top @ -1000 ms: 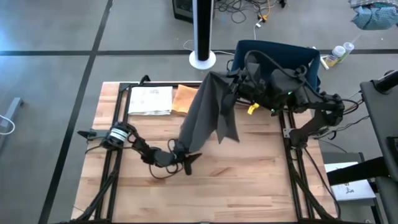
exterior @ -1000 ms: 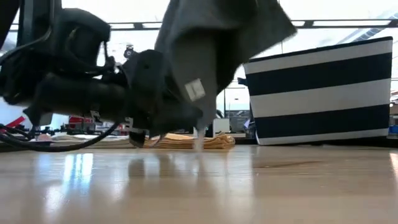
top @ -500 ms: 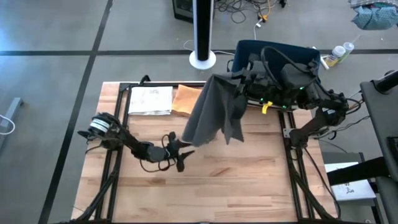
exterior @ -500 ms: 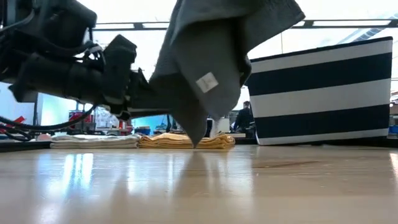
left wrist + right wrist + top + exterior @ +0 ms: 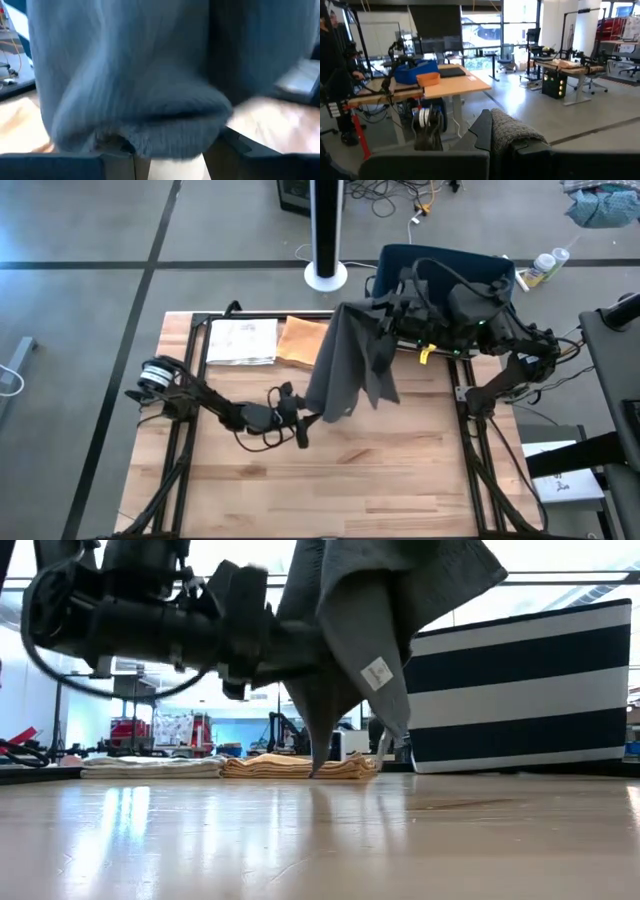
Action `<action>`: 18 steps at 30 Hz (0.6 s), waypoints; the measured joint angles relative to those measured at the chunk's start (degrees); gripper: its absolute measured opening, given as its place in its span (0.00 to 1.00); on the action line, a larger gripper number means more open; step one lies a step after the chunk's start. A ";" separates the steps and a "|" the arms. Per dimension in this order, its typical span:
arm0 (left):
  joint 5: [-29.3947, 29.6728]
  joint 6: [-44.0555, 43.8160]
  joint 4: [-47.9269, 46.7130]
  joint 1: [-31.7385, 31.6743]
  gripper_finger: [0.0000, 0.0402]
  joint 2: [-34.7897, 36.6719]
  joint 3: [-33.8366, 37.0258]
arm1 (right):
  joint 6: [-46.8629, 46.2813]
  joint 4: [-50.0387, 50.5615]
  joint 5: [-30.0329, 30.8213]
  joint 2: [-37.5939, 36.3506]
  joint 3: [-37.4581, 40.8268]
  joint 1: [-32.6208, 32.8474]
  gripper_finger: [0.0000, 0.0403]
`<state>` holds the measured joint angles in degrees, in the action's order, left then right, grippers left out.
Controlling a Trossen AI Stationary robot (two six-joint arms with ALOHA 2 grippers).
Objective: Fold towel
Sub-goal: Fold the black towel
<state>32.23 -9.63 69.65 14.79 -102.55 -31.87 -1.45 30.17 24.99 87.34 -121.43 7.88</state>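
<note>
A grey towel (image 5: 345, 370) with a small white label (image 5: 376, 672) hangs from my right gripper (image 5: 385, 330), which is shut on its top over the table's far middle part. The pointed lower end (image 5: 315, 762) dangles just above the wood. My left gripper (image 5: 308, 423) reaches level from the table's left into the towel's lower part. Its fingers are open, and the towel's thick hemmed bottom (image 5: 150, 142) bulges between them in the left wrist view. My right gripper pinches a bunched bit of the towel's top edge (image 5: 512, 131) between its two fingers, and the rest hangs slack below, clear of the table. My left gripper (image 5: 170, 150) has its fingers on either side of the towel's lower hem; whether they touch it I cannot tell.
A folded white towel (image 5: 240, 340) and a folded yellow one (image 5: 298, 338) lie along the table's far left edge. A navy and white striped basket (image 5: 515, 690) stands at the far right corner. Bare wood lies across the near half of the table (image 5: 330, 490).
My left gripper has risen from near the tabletop into the hanging towel's lower part. My right gripper has barely moved, and the towel's lower end has swung right.
</note>
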 joint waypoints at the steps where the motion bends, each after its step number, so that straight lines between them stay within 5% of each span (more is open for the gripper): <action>1: -0.02 -0.02 1.18 0.00 0.35 1.35 0.45 | -0.01 0.94 0.02 -0.05 0.00 0.00 0.00; 5: -1.36 0.57 5.12 -0.02 0.36 9.80 3.59 | -1.66 6.00 0.12 -0.55 0.00 0.00 0.00; 11: -12.14 2.57 6.27 0.01 0.39 29.81 9.00 | -3.51 15.17 0.48 -0.67 0.00 -0.02 0.00; 18: -13.57 -1.39 6.60 -0.57 0.40 52.25 15.67 | -9.92 26.33 0.50 -0.10 1.31 -0.02 0.00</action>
<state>18.66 -11.02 76.26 14.21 -50.30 -16.20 -11.38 56.50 25.50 87.24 -120.12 7.86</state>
